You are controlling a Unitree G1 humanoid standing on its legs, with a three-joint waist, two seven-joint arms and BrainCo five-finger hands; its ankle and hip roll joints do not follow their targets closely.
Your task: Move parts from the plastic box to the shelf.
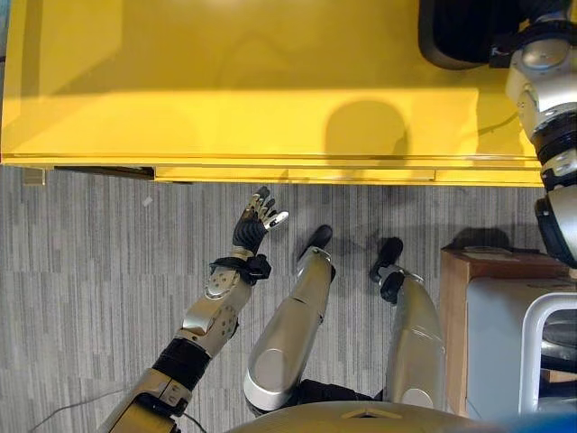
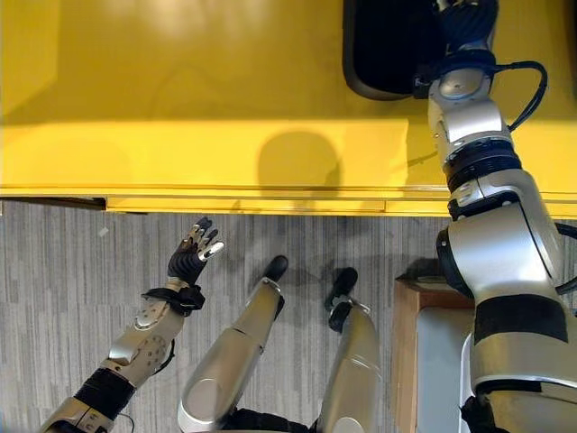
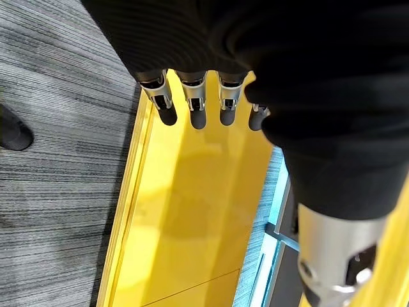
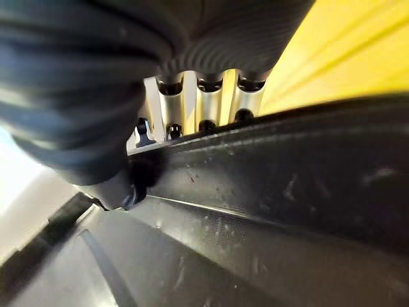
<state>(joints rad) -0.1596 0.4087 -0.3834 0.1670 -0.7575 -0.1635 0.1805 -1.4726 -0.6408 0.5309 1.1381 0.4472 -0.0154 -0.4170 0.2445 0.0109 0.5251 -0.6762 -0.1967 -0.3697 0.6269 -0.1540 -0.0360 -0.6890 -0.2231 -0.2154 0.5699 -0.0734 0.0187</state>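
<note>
So the right arm reaches out over the yellow table (image 2: 225,108) to a black plastic box (image 2: 388,54) sitting at the table's far right edge. In the right wrist view the right hand (image 4: 198,102) is right up against the box's dark, scuffed rim (image 4: 287,160): the fingers (image 4: 208,105) go down behind that rim and their tips are hidden, so I honestly can't tell whether they're open or wrapped round anything. No parts are visible inside the box from these angles, just its dark inner wall. The left hand (image 1: 257,221) hangs in the air over the grey striped carpet (image 1: 81,271), just short of the table's near edge, fingers pretty much straight and a little spread, holding nothing. A wooden unit (image 1: 469,298) with a pale grey top sits low on the right, beside the robot.
</note>
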